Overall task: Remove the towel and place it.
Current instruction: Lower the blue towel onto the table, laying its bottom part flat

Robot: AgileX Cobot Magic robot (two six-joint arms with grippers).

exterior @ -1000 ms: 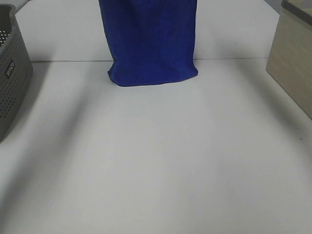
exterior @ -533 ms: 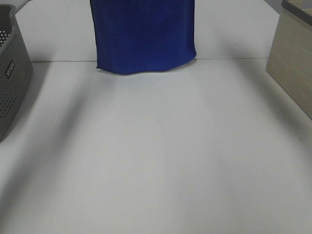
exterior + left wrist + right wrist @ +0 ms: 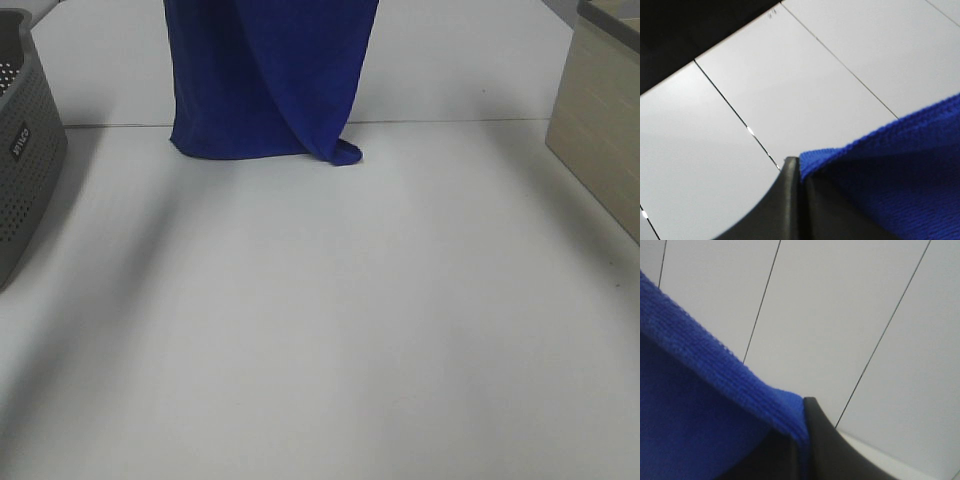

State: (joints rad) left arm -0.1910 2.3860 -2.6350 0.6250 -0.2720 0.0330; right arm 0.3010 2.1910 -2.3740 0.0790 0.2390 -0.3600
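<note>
Both arms are up out of the high camera's sight, and the towel [image 3: 265, 80] hangs between them as a long blue curtain at the far middle of the table [image 3: 320, 330]. The left gripper [image 3: 800, 167] has its jaws pinched tight on the hem at one top corner, and the right gripper [image 3: 802, 412] is clamped just as firmly on the hem at the other, with blue cloth squeezed flat between the dark fingers in both wrist views. The right side of the cloth folds across the front, and one lower corner pokes out low near the tabletop; whether it touches is hard to call. So this looks like the carry: the towel is lifted and held, not yet placed. A grey basket [image 3: 25, 170] sits at the left edge and a beige box [image 3: 600, 130] at the right, both well apart from the cloth, and which one is the target can't be read from here. The next move calls for both arms to travel together, grip unbroken, hem level, and the trailing edge clear of any rim before lowering and letting go.
</note>
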